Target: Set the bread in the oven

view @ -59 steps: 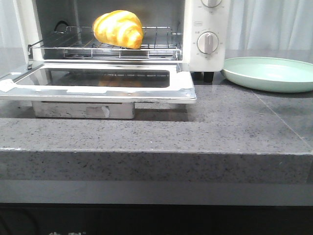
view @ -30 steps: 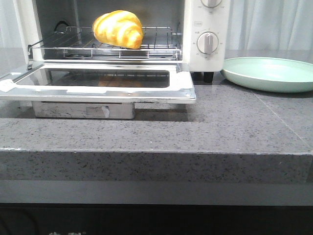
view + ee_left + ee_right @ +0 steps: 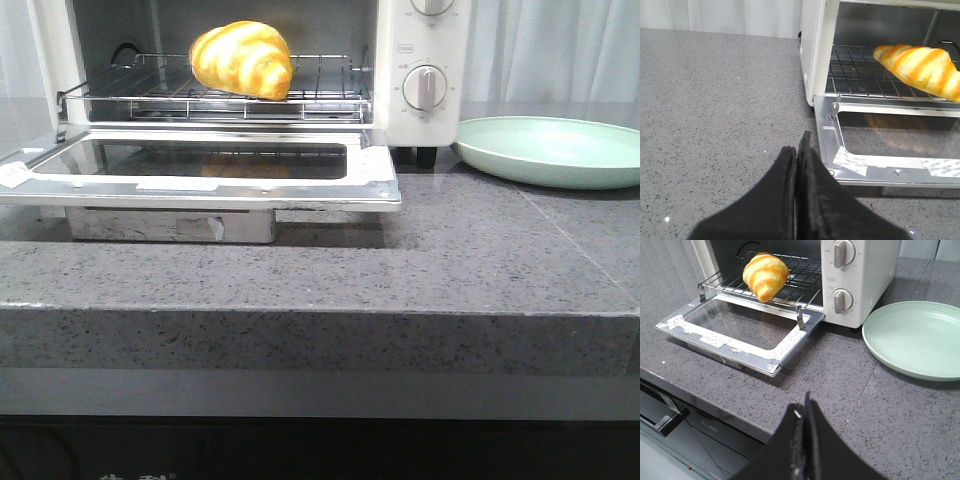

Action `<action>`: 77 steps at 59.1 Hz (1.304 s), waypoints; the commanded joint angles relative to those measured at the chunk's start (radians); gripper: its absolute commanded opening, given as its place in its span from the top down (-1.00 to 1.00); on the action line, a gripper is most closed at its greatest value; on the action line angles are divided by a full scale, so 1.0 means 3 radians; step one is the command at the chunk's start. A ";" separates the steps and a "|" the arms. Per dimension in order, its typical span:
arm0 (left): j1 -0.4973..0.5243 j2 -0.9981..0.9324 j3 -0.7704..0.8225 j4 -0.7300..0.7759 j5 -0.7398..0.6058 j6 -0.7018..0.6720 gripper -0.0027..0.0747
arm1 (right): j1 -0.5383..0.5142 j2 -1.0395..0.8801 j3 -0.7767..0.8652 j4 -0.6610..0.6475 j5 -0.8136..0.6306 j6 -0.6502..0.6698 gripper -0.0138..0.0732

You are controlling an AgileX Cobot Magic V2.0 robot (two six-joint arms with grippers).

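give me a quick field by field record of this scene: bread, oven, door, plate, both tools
bread: bread lies on the wire rack inside the oven
oven: oven on the grey counter, two knobs on its right side
door: door dropped open, roughly level
plate: plate empty, right of the oven on the counter
left tool: left tool shut, holding nothing, above the counter beside the open door
right tool: right tool shut, holding nothing, over the counter's front edge
task state: bread in the oven, door not yet closed

A kitchen: a speckled grey stone countertop carries a white toaster oven and a pale green plate, with white curtains at upper right.
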 commanded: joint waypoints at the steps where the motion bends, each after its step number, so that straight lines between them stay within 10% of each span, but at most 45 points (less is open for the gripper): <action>1: 0.0010 0.0017 -0.0087 -0.0020 -0.0272 -0.0031 0.98 | -0.0017 0.0028 -0.0076 -0.0010 -0.0274 -0.0012 0.84; 31: 0.0010 -0.0007 -0.0048 0.0028 -0.0272 -0.0031 0.98 | -0.0017 0.0028 -0.0076 -0.0010 -0.0274 -0.0012 0.84; 77: 0.0010 -0.1176 0.1378 0.0144 -0.0867 -0.0031 0.98 | -0.0017 0.0028 -0.0076 -0.0003 -0.0274 -0.0012 0.84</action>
